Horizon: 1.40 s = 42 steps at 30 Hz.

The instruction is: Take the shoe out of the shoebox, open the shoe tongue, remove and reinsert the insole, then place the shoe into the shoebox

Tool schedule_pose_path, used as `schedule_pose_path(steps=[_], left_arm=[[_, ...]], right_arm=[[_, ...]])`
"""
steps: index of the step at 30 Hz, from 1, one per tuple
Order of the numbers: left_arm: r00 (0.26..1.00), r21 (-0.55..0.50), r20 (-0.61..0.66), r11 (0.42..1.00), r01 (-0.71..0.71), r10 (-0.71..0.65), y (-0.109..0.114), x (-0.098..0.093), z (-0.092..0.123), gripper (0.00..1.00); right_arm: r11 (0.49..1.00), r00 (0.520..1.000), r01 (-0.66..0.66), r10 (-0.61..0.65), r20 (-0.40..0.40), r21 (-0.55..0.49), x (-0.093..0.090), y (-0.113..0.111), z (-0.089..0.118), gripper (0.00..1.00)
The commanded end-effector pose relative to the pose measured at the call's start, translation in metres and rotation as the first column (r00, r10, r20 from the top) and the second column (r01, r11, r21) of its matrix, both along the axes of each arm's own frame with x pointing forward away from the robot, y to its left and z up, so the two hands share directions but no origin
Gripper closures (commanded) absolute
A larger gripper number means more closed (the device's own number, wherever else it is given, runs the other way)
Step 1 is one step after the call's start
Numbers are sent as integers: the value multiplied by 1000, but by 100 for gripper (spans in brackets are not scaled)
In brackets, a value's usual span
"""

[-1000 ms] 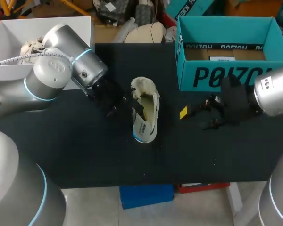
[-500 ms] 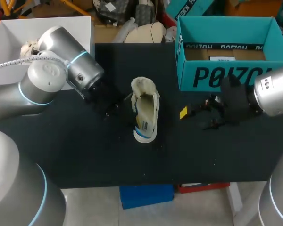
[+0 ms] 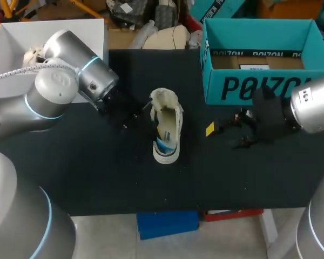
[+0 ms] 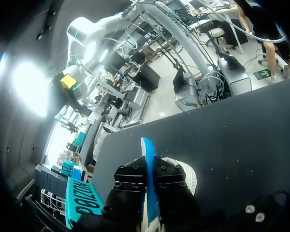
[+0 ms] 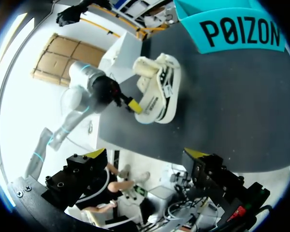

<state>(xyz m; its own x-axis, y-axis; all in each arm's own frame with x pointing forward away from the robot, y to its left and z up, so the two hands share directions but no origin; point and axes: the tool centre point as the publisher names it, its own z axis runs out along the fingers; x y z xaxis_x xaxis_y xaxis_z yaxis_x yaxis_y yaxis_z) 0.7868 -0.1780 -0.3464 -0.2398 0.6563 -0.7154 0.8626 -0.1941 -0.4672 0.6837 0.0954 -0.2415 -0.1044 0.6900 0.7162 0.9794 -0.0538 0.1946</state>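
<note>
My left arm (image 3: pixel 59 86) slants in toward the white shoe; its left claw (image 3: pixel 134 114) pinches a thin blue insole (image 4: pixel 148 179) edgewise. My right arm (image 3: pixel 313 108) hovers well above the table before the open teal cardboard shoebox's front wall, right claw (image 5: pixel 145 153) spread wide over the black table (image 3: pixel 97 183). The box shows its brown floor. The white shoe (image 3: pixel 167 135) stands on the table left of it.

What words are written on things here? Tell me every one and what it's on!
"POIZON": big black letters on the front of the teal shoebox.
"POIZON": smaller, on the dark strip inside its back wall.
White label inside the box: too small to read.
Shoe: small print on the insole, too small to read.
</note>
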Motion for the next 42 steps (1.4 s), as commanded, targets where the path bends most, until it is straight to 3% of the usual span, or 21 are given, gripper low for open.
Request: schedule_pose_path(steps=[1,14,35,38,39,41,42], left_arm=[[1000,2,3,1000,0,0,-7,16,-8,100],[996,60,78,998,-36,31,-8,43,-21,100],[987,265,122,962,65,-100,-22,15,-47,100],[988,292,118,955,61,-100,-18,15,-48,89],[989,304,111,951,57,-95,-16,15,-49,80],[990,322,107,945,55,-95,-12,15,-48,50],[990,322,107,945,55,-94,-11,16,-47,43]], right_arm=[[1000,1000,0,0,-2,-2,0,0,1,0],[1000,1000,0,0,-2,-2,0,0,1,0],[1000,1000,0,0,-2,-2,0,0,1,0],[1000,1000,0,0,-2,-2,0,0,1,0],[1000,1000,0,0,-2,-2,0,0,1,0],[1000,1000,0,0,-2,-2,0,0,1,0],[1000,1000,0,0,-2,-2,0,0,1,0]])
